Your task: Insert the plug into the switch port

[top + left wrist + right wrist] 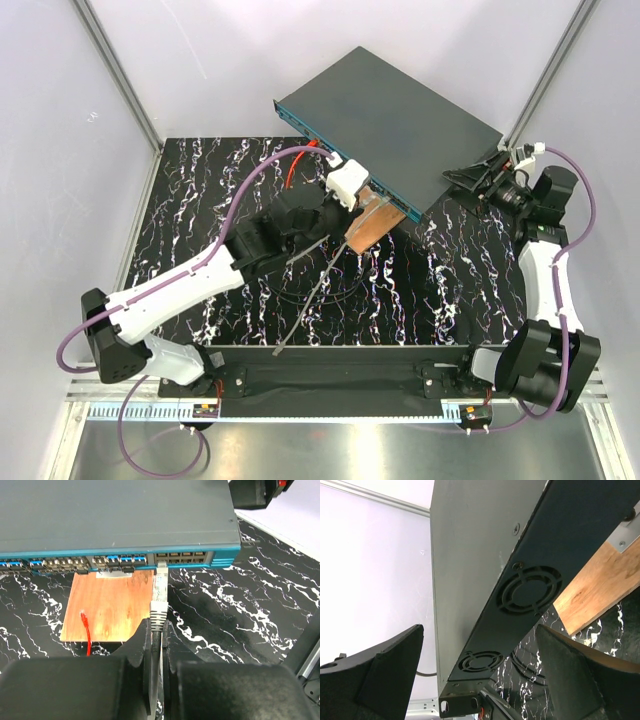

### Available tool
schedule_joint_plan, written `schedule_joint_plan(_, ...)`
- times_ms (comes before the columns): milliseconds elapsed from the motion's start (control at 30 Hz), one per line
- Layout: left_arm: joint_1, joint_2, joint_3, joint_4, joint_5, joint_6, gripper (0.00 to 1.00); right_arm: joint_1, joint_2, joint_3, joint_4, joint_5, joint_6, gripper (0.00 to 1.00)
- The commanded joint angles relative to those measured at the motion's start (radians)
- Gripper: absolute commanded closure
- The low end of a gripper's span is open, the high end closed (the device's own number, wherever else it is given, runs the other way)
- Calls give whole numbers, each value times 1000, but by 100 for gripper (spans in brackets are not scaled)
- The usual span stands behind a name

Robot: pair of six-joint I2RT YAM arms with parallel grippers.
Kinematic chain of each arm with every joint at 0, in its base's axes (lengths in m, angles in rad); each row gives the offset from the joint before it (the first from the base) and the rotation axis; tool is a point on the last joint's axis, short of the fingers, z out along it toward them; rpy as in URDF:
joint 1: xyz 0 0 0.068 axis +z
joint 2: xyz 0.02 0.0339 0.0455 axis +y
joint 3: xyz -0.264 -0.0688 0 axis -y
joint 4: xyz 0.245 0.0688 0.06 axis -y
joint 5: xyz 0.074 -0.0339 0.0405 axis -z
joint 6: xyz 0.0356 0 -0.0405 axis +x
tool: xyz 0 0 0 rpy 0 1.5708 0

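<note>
Dark grey sheet metal forms the switch (115, 510), a flat rectangular box lying at the far middle of the table (240, 610), whose top is glossy black veined with white like marble. The switch's near face is a narrow teal strip lined with small square sockets. Its front edge rests on a thin square plate (110, 605), copper-brown with a wood-like grain, and a thin red wire (85, 625) ends to the left of the plate.

The left gripper (156, 645) has its blocky black fingers pressed together on a grey cable (156, 652) just behind a ribbed pale grey boot (158, 617). The clear plastic plug (160, 586) stands out ahead of the boot. Its tip meets a lower-row socket in the right-hand block, though I cannot tell whether it is fully seated.

The right gripper (480, 630) is spread wide around the switch's right end, a matt black panel with two round fan grilles (527, 591). I cannot tell whether its fingers touch the metal.
</note>
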Motion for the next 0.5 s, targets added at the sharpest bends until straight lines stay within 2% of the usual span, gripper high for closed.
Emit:
schedule_joint_plan(0, 8, 16, 2, 97, -11, 12, 100, 7, -19, -12, 100, -7, 21, 0)
schedule_joint_plan(200, 8, 51, 21, 110, 5, 9, 100, 10, -5, -47, 156, -5, 37, 4)
schedule_joint_plan(400, 9, 87, 35, 119, 2, 9, 100, 14, 19, -89, 290, -5, 126, 21)
schedule_joint_plan(467, 13, 104, 47, 122, -1, 7, 100, 13, 22, -93, 301, 3, 129, 24)
